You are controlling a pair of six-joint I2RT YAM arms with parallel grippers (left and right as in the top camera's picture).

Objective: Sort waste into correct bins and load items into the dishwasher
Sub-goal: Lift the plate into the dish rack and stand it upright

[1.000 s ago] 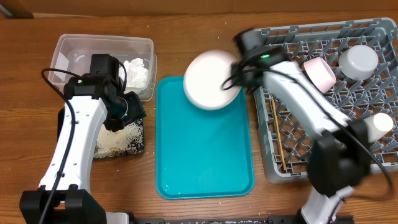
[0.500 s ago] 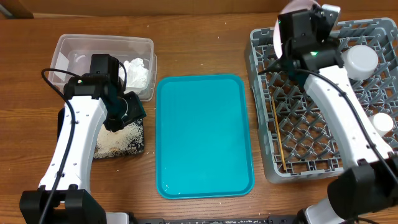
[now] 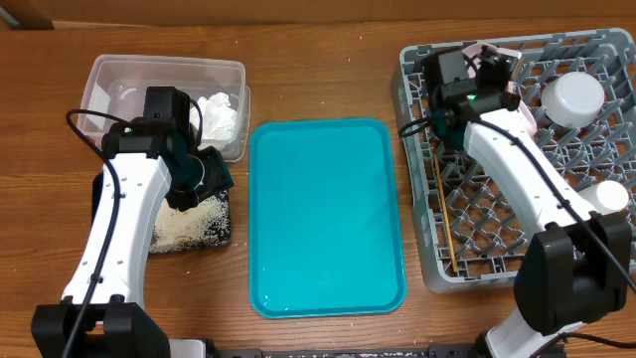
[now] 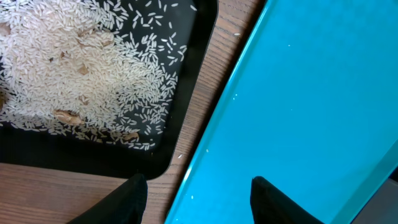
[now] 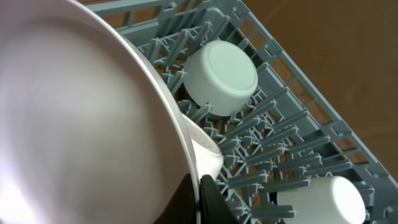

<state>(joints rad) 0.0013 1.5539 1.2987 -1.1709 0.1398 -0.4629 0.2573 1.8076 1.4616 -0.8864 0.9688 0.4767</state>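
In the right wrist view the round white plate fills the left side, standing on edge over the grey dish rack. My right gripper is shut on its rim. From overhead, that gripper is at the rack's back left and hides most of the plate. An upturned white bowl, a white cup and chopsticks lie in the rack. My left gripper hangs open and holds nothing, between the black tray of rice grains and the teal tray.
The clear tub at the back left holds crumpled white tissue. The teal tray lies in the middle with nothing on it. Brown scraps lie among the rice. The left arm stretches over the black tray.
My right arm has carried the plate from above the teal tray's back corner over to the rack and turned it on edge. The left arm has not moved.
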